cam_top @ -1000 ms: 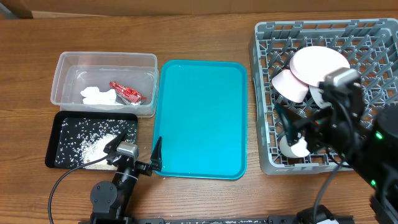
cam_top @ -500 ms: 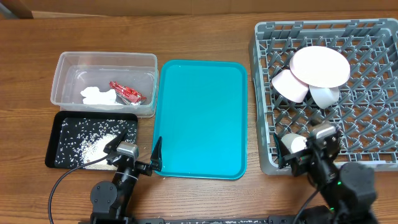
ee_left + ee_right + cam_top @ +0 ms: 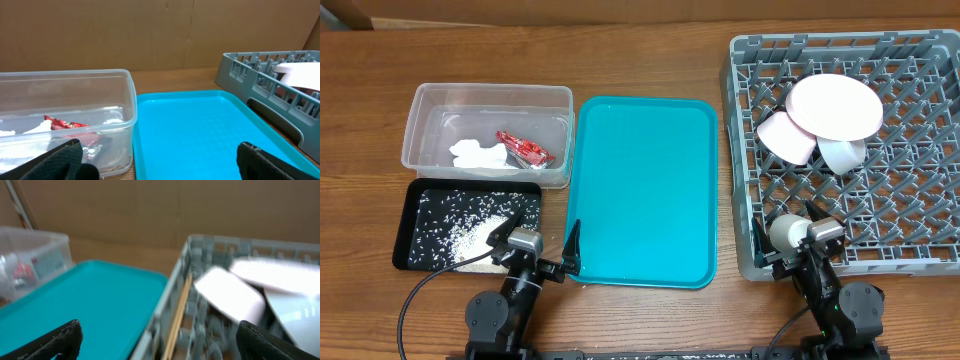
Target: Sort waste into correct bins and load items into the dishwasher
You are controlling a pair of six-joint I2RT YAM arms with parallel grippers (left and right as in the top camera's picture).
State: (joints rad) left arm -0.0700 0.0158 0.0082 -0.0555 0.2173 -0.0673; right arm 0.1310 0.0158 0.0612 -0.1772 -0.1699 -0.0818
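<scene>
- Plainly, the left fingers (image 3: pixel 56 162) stand wide apart and hold nothing, low at the near side between the black tray (image 3: pixel 470 184) and the teal tray (image 3: pixel 642 180).
- The right fingers (image 3: pixel 272 342) are likewise spread wide and empty, at the near left corner of the grey dish rack (image 3: pixel 840 42).
- A small white cup (image 3: pixel 785 232) sits in that corner of the rack, just beside the right fingers.
- Farther back in the rack, a round white plate (image 3: pixel 835 105) leans over two white bowls (image 3: pixel 783 136).
- A wooden chopstick (image 3: pixel 178 312) runs along the rack's left wall.
- The red wrapper (image 3: pixel 523 148) and the white paper scrap (image 3: pixel 478 155) lie inside the clear tub (image 3: pixel 490 90).
- Rice grains (image 3: pixel 470 232) are scattered across the black tray, heaped toward its near side.
- Everything rests on a wooden surface (image 3: pixel 620 50).
</scene>
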